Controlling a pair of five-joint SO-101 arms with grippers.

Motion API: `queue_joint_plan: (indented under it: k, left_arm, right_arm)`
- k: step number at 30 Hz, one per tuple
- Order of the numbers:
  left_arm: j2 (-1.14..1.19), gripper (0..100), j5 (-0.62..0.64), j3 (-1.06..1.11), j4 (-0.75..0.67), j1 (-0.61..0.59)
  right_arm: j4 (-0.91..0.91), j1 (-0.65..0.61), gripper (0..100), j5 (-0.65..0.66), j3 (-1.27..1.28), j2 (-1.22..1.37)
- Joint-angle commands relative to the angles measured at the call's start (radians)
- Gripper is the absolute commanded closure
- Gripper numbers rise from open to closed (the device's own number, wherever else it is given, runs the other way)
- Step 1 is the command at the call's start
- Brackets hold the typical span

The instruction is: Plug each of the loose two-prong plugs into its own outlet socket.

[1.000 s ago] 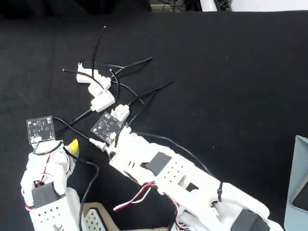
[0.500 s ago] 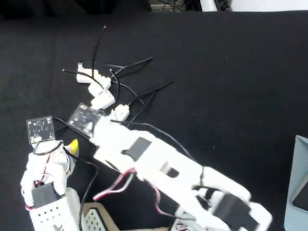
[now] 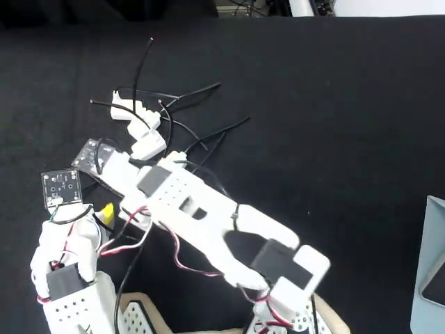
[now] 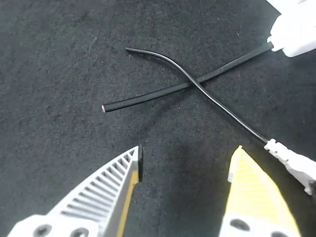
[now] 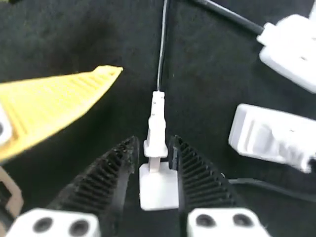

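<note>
**Q:** Right gripper [image 5: 152,143]?
**A:** Black fingers [image 5: 195,170] flank a white plug [image 5: 157,118], its wire [image 5: 162,54] trailing away; a second plug [image 5: 269,136] lies near.
**Q:** And the other?
**A:** Left gripper [image 4: 187,150]: fingers spread over black cloth [image 4: 59,59], crossed wires [image 4: 190,85] ahead, a socket [image 3: 61,186] just beyond.

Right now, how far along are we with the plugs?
Done: nothing I can confirm seated. In hand: the right gripper has its jaws part open around a white plug; the left gripper hangs open over crossed cables. Left: seating it in a socket board, then the loose plugs beyond.
</note>
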Motion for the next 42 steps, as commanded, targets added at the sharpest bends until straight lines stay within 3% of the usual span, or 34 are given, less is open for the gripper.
queue_joint_plan:
  k: [1,26,29,31,42]
  left_arm:
    - [-0.008,71,-0.009,-0.01,0.011,0.01]
    - [-0.008,71,-0.009,-0.01,0.011,0.01]
    - [-0.008,71,-0.009,-0.01,0.011,0.01]
    - [-0.008,71,-0.009,-0.01,0.011,0.01]
    - [-0.008,71,-0.006,-0.01,0.011,0.01]
  right_arm:
    - [0.002,-0.003,89.1,0.04,-0.076,0.039]
    - [0.003,0.012,89.7,0.043,-0.13,0.162]
    - [0.002,0.012,94.3,0.043,-0.134,0.162]
    - [-0.005,0.012,99.0,0.043,-0.136,0.156]
    - [0.041,0.012,98.7,0.043,-0.097,-0.008]
